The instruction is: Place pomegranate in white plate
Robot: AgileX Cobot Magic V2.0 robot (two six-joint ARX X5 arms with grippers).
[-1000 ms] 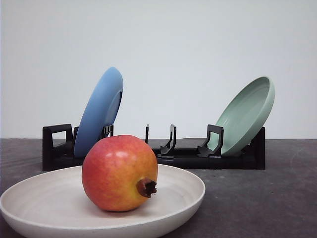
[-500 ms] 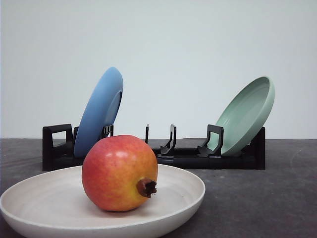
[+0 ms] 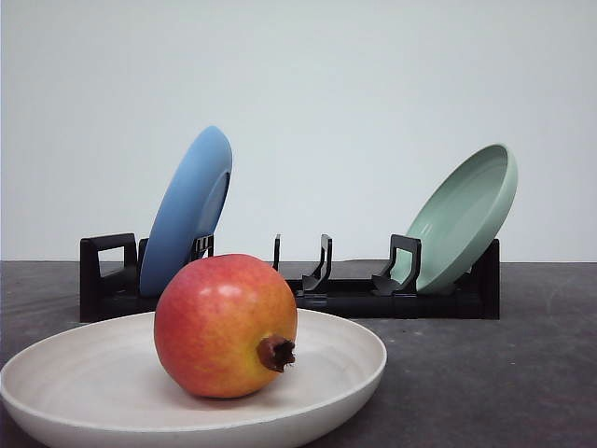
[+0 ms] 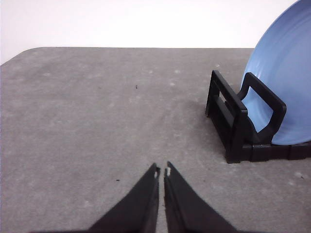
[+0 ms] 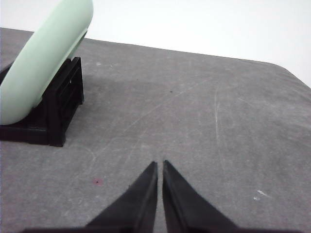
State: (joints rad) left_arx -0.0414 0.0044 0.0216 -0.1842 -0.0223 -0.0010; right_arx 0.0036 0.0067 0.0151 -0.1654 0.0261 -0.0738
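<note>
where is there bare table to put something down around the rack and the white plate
Bare table lies right of the white plate, in front of the rack. More lies outside each rack end, by the blue plate and the green plate. The pomegranate fills the white plate's middle.

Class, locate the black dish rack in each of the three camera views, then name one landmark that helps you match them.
Front view: the black dish rack runs across the middle, behind the white plate.
Left wrist view: its end holds the blue plate.
Right wrist view: its other end holds the green plate.
Shared landmark: the grey tabletop.
</note>
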